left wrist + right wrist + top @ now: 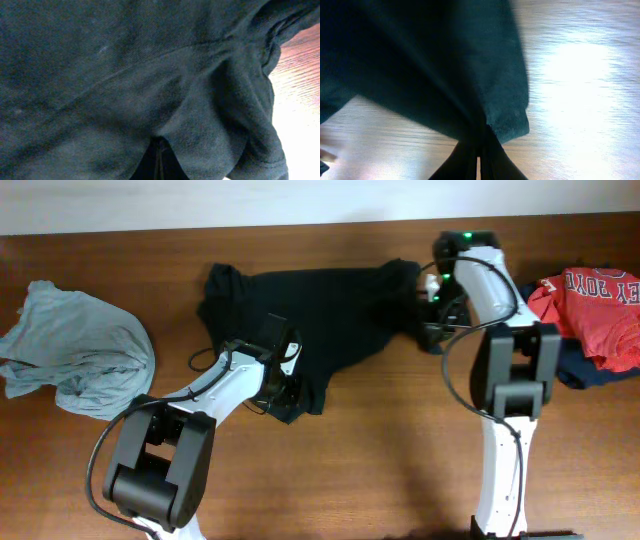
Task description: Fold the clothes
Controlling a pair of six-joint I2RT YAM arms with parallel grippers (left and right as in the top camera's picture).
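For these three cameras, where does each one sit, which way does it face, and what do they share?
Overhead: above the table, facing down on the black T-shirt, grey-blue shirt and red shirt; left arm and right arm show.
Left wrist: on the left arm, close against T-shirt fabric; left gripper pinches it at the bottom.
Right wrist: on the right arm, facing a T-shirt edge over the wood; right gripper pinches it.
Shared: all three see the black T-shirt.

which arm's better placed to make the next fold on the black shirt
Right, probably: the right hand pinches a free corner of the black shirt over bare table. The left hand also grips, but amid bunched cloth.
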